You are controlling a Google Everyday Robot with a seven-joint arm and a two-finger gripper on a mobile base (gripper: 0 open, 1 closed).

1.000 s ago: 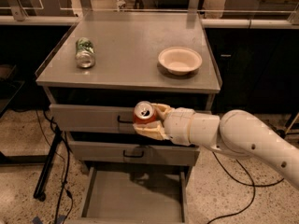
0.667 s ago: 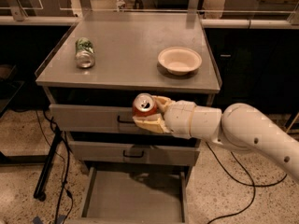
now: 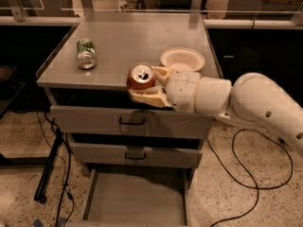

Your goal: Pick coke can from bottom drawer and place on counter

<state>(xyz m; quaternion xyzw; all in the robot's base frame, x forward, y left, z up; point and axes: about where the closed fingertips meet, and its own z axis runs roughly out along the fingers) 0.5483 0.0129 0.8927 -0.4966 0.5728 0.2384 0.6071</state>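
Note:
My gripper (image 3: 146, 85) is shut on the coke can (image 3: 140, 77), a red can with a silver top. It holds the can at the counter's front edge, about level with the top. The white arm reaches in from the right. The counter (image 3: 123, 41) is the flat grey top of the cabinet. Below, the bottom drawer (image 3: 135, 202) is pulled open, a flat grey tray with nothing showing inside it.
A green-and-white can (image 3: 85, 53) lies on its side at the counter's left. A white bowl (image 3: 182, 59) sits at the counter's right, just behind my wrist. Two taller drawers with black handles (image 3: 132, 122) are closed. Cables run over the floor on both sides.
My gripper has lifted the coke can from in front of the top drawer up to the counter's front edge.

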